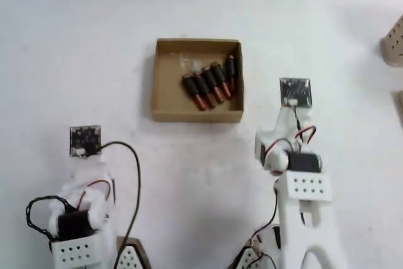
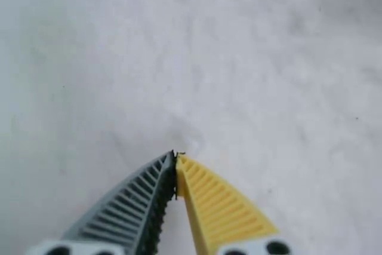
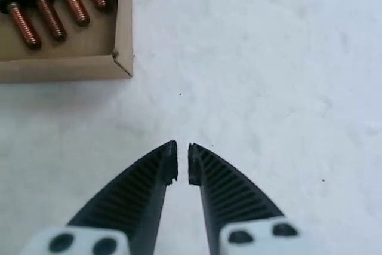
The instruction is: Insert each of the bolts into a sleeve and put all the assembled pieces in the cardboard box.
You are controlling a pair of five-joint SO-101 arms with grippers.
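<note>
Looks like the wrap-up: counting five sleeved bolts (image 1: 211, 84) side by side in the cardboard box (image 1: 165, 110) from above. Probably calls for nothing but a retreat. Pinching nothing: left gripper (image 2: 175, 168) jaws pressed together over bare counter (image 2: 239, 58); right gripper (image 3: 182, 162) jaws a sliver apart near the box corner, copper threads plain there.

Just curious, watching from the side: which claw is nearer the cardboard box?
Right. The right claw is over the table just off a corner of the cardboard box; the left claw is over bare table, farther from it.
</note>
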